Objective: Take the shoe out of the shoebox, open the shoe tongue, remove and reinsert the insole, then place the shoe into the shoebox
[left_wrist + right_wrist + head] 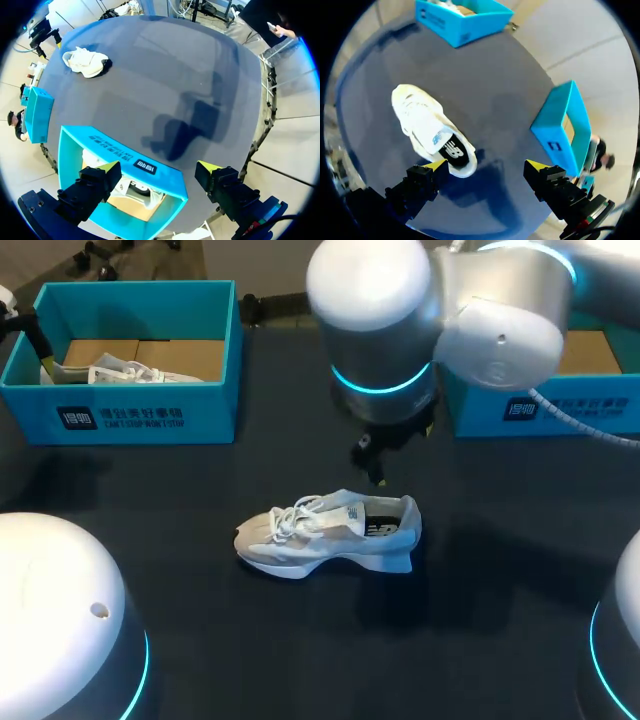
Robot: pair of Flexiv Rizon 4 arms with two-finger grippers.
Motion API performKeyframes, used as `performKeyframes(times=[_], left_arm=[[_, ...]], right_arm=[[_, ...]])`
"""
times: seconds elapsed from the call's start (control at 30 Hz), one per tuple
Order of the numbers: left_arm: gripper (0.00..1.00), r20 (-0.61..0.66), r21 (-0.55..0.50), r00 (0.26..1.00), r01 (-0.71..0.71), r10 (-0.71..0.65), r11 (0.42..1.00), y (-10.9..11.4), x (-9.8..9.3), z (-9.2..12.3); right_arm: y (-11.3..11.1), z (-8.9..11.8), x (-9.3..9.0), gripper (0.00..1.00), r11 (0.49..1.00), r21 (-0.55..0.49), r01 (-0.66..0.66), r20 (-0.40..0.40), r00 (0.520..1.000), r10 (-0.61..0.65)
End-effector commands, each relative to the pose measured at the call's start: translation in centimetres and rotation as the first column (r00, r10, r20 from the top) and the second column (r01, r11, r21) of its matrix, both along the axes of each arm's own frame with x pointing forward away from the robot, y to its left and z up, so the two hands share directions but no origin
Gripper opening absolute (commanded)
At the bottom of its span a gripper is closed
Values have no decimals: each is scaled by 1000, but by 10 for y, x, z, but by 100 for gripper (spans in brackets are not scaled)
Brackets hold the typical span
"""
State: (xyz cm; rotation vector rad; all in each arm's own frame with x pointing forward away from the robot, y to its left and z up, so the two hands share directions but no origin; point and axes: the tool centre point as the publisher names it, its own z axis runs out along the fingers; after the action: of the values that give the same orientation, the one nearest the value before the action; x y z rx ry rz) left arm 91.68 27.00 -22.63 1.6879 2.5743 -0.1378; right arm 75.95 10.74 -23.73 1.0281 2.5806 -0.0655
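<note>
Lying on its sole near the middle of the dark table point(200, 640), the pale shoe point(330, 532) is outside both blue boxes, its toe toward the left arm's side. The right gripper point(485, 165) hangs above the heel end, fingers spread wide and touching nothing. The left gripper point(157, 167) hangs over the left box point(130, 420), also spread wide and empty; a second shoe point(130, 372) lies inside this box. The right box point(560, 410) is partly hidden by the right arm point(400, 320).

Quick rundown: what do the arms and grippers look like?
Left arm and right arm: glossy white rounded shells, glowing cyan joint rings; white corrugated cable on the right. Left gripper and right gripper: black blocky fingers, yellow wedge tips.
</note>
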Motion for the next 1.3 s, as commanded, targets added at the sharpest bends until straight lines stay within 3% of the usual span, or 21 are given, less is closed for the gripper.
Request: performKeyframes(times=[0.03,0.27,0.4,0.57,0.67,0.83,1.3], left_arm=[[100,4,1,1000,0,0,1000,0,-1,-1],[100,4,1,1000,0,0,1000,0,-1,-1],[100,4,1,1000,0,0,1000,0,-1,-1],[100,4,1,1000,0,0,1000,0,-1,-1],[100,4,1,1000,0,0,1000,0,-1,-1],[100,4,1,1000,0,0,1000,0,-1,-1],[100,4,1,1000,0,0,1000,0,-1,-1]], right_arm=[[-19,11,1,100,956,107,-273,-15,961,277],[-23,20,8,100,878,118,-464,-42,881,471],[-25,25,6,100,803,165,-572,-31,811,584],[-27,28,2,100,688,250,-681,20,714,700],[-29,30,2,100,633,323,-704,83,687,722],[-39,35,7,100,581,426,-694,193,697,691],[-41,35,9,100,590,436,-680,196,712,675]])
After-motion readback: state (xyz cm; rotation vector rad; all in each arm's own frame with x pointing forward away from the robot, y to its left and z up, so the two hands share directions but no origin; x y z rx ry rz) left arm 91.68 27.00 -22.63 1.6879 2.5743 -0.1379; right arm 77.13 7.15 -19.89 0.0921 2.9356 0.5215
